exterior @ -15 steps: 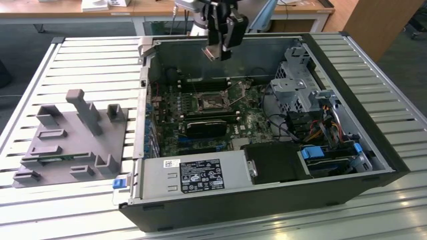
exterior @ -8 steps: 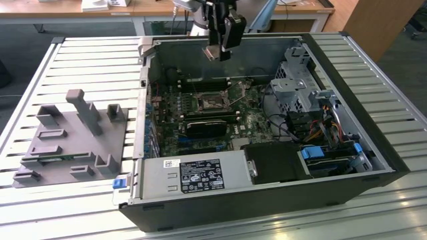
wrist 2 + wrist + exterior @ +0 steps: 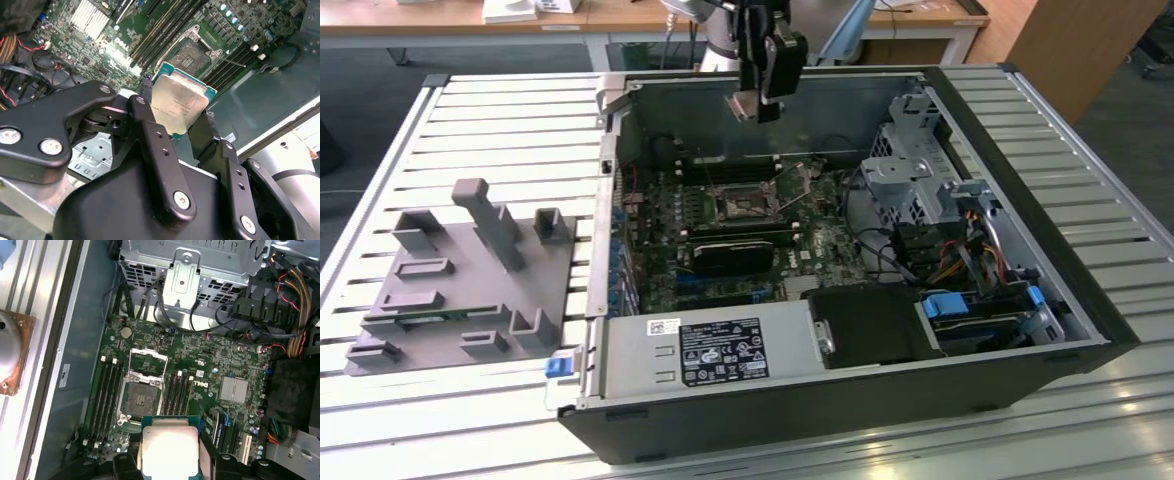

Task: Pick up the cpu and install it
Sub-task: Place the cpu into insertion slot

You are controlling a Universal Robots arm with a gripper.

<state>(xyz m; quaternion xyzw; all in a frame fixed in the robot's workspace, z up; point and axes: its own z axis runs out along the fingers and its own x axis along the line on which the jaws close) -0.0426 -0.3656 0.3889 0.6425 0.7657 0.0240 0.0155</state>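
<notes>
The cpu (image 3: pixel 179 100) is a flat square chip with a silver top and a thin green edge, and my gripper (image 3: pixel 175 114) is shut on it, one black finger on each side. In the exterior view the gripper (image 3: pixel 758 100) hangs above the far wall of the open computer case (image 3: pixel 1067 290), with the cpu (image 3: pixel 750 106) at its tip. The empty cpu socket (image 3: pixel 142 397) lies on the green motherboard with its metal frame flipped open. In the first wrist view the cpu (image 3: pixel 167 447) sits just off the socket's side, well above the board.
A grey power supply box (image 3: pixel 694 350) fills the case's near side and a black block (image 3: pixel 731 255) sits mid-board. A metal drive cage (image 3: pixel 914 165) and cable bundles (image 3: pixel 961 250) occupy the exterior view's right. A grey parts fixture (image 3: pixel 460 280) stands on the slatted table at its left.
</notes>
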